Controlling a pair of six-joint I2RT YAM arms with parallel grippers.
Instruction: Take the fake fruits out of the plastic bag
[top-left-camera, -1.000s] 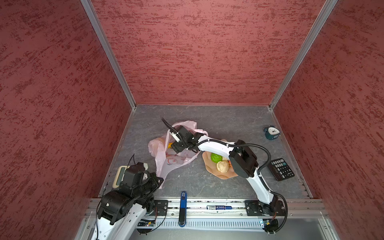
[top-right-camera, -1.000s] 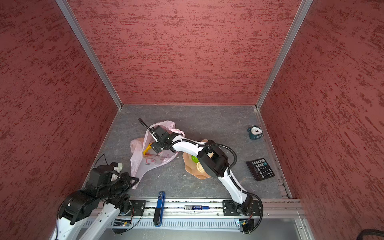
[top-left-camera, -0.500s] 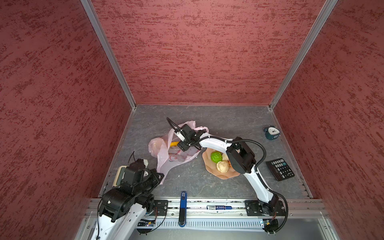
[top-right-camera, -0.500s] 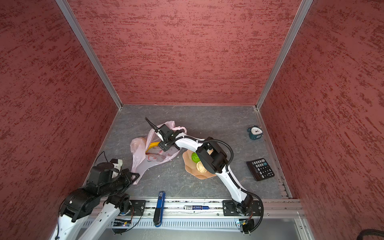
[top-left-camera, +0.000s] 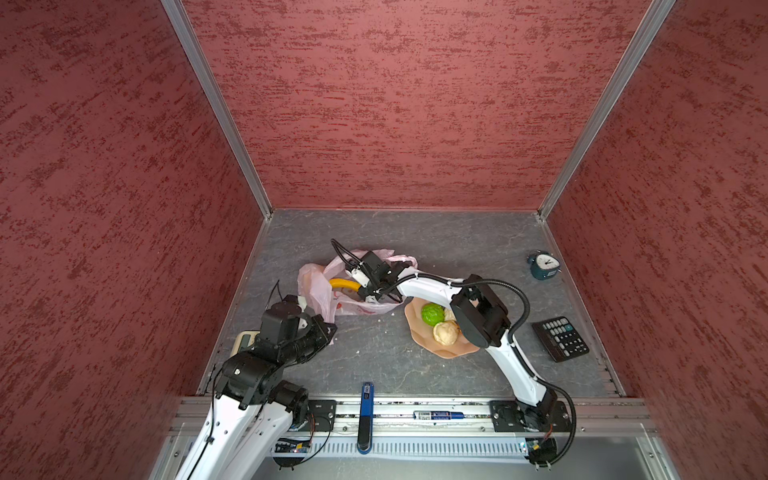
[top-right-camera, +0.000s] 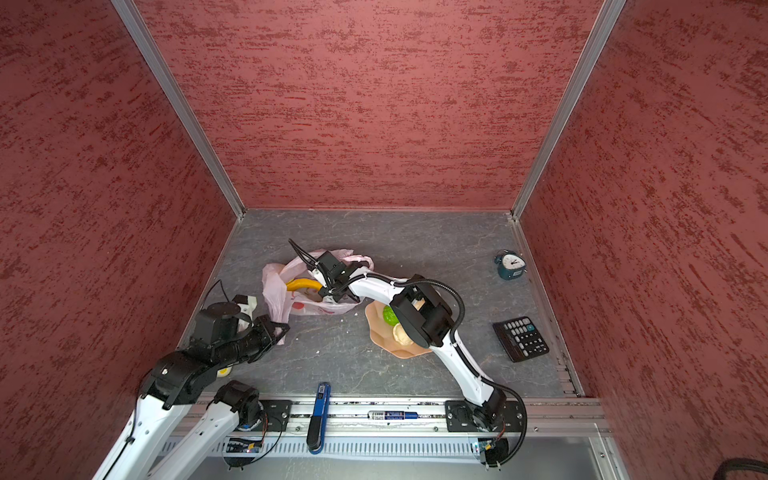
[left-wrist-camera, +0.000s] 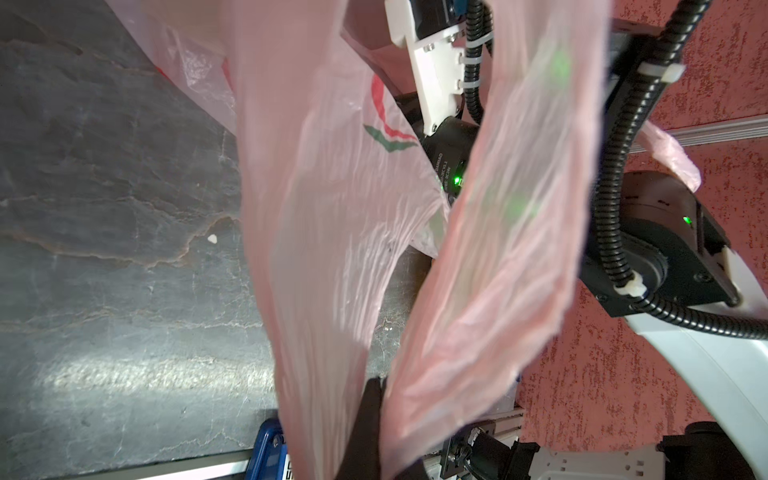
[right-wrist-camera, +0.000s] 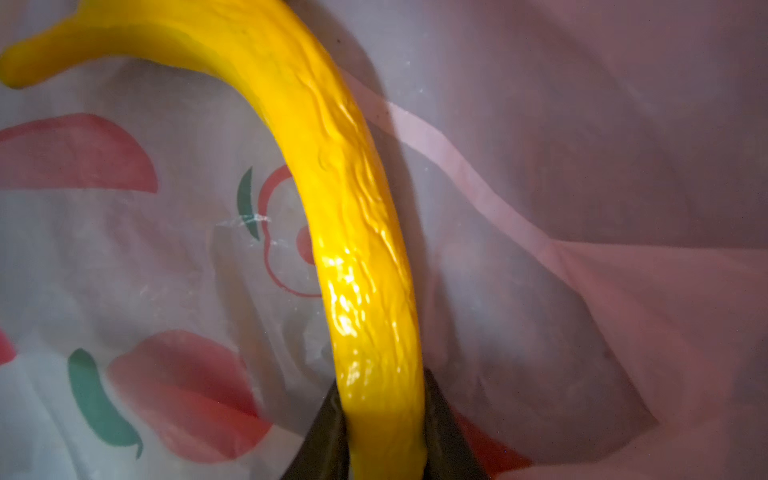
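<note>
Grip detail: right claw (right-wrist-camera: 384, 436) clamped near one end of the stiff, glossy, likely slippery yellow toy banana (right-wrist-camera: 353, 208); left claw (top-left-camera: 329, 329) pinched shut on the limp translucent pink plastic bag (left-wrist-camera: 324, 249).

The left arm (top-left-camera: 232, 419) and right arm (top-left-camera: 513, 370) sit on black, screw-fastened base plates (top-left-camera: 505, 415) on the silver base rail (top-left-camera: 415, 405). Both have smooth white link shells nearest the rail and chunky black joint housings farther from it. A black corrugated conduit (top-left-camera: 526, 305) loops off the right arm's largest housing, cinched by white zip ties (left-wrist-camera: 661, 71); another curls around its foot at the rail. Small green lights (left-wrist-camera: 457, 181) glow on black housings, one of which carries white lettering. A white bracket (left-wrist-camera: 436, 62) shows silver screws. The right gripper (right-wrist-camera: 382, 407) has dark, wedge-shaped fingers (right-wrist-camera: 446, 436). Small circuit boards (top-left-camera: 291, 447) with thin wires hang just below the rail.
</note>
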